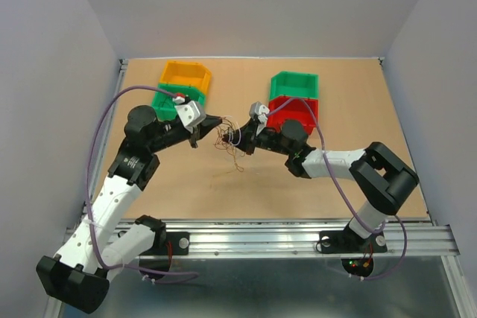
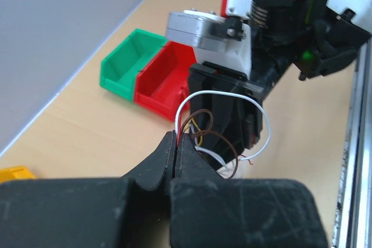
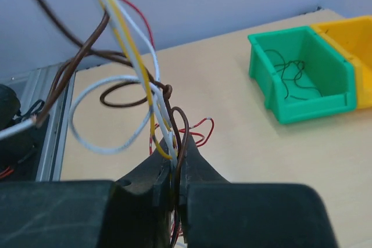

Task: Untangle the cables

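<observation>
The cables point(image 1: 230, 139) are a small wad of thin brown, white, yellow and red wires held above the table centre between both grippers. My left gripper point(image 1: 215, 123) is shut on strands of the cables point(image 2: 200, 129) at its fingertips point(image 2: 175, 143). My right gripper point(image 1: 244, 141) faces it, shut on brown, white and yellow strands point(image 3: 152, 94) that run between its fingertips point(image 3: 174, 158). A few red loops point(image 3: 197, 132) hang in the air. A thin strand point(image 1: 237, 161) hangs down toward the board.
A yellow bin point(image 1: 186, 74) and a green bin point(image 1: 170, 99) stand at the back left; the green bin point(image 3: 302, 74) holds thin dark wires. A green bin point(image 1: 294, 83) and a red bin point(image 1: 294, 112) stand at the back right. Grey walls surround the board.
</observation>
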You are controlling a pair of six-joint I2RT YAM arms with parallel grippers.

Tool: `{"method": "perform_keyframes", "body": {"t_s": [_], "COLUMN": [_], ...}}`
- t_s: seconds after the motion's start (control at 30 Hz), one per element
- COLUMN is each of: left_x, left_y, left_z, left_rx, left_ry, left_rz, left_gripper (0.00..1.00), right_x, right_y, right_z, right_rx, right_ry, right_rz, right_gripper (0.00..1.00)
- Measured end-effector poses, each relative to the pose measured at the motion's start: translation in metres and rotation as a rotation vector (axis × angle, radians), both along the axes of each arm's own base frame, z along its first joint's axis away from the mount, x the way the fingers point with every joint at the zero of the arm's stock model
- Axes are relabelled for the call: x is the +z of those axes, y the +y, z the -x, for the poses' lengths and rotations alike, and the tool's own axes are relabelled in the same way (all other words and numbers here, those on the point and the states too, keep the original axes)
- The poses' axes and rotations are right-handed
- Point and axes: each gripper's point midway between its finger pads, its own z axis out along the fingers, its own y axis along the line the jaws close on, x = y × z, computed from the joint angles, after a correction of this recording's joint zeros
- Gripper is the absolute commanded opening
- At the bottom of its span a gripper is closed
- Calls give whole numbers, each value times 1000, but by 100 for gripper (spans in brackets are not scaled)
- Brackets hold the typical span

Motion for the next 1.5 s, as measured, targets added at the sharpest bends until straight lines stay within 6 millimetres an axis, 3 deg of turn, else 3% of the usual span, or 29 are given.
{"method": "perform_keyframes", "body": {"t_s": [0.1, 0.2, 0.27, 0.33, 0.4, 0.47, 0.57, 0.63, 0.73, 0.8, 0.87, 0.9, 0.97, 1.1, 1.17, 1.3, 1.4, 1.5], "left_x": [20, 43, 77, 104, 126, 139, 145, 144, 171, 191, 210, 219, 236, 247, 248, 240, 225, 221], "left_y": [12, 26, 35, 39, 39, 42, 44, 50, 80, 98, 108, 110, 115, 123, 132, 128, 122, 138], "left_z": [-14, -24, -26, -23, -23, -31, -44, -57, -80, -79, -71, -65, -49, -44, -50, -57, -64, -76], "left_rx": [119, 230, 286, 307, 321, 355, 405, 473, 671, 756, 789, 786, 774, 800, 861, 851, 838, 952], "left_ry": [-23, -39, -84, -101, -101, -88, -50, -26, -96, -153, -205, -234, -288, -320, -325, -322, -291, -275], "left_rz": [2, 2, 24, 41, 51, 54, 48, 37, 82, 130, 176, 200, 250, 284, 286, 262, 228, 220], "left_gripper": [0, 0, 0, 0, 0, 0, 0, 0, 0, 0, 0, 0, 0, 0, 0, 0, 0, 0], "right_x": [12, 32, 43, 54, 71, 83, 90, 87, 59, 37, 18, 8, -6, 2, 12, 19, 11, -5], "right_y": [-2, -6, -8, -9, -6, -6, -8, -8, -9, -12, -17, -21, -28, -38, -43, -54, -60, -70], "right_z": [-7, -10, -8, -7, -6, -7, -10, -11, -17, -19, -16, -13, -5, 1, 1, 4, 10, 8], "right_rx": [-44, -75, -81, -81, -78, -86, -105, -110, -124, -139, -141, -138, -131, -146, -163, -196, -193, -232], "right_ry": [-34, -83, -108, -141, -181, -211, -234, -242, -198, -163, -133, -120, -94, -103, -118, -120, -101, -56], "right_rz": [-34, -73, -88, -107, -135, -155, -157, -137, -32, 34, 93, 120, 168, 173, 171, 185, 215, 284], "right_gripper": [15, 16, 13, 1, 1, 5, 20, 20, 19, 30, 16, 1, 1, 4, 6, 1, 0, 1]}}
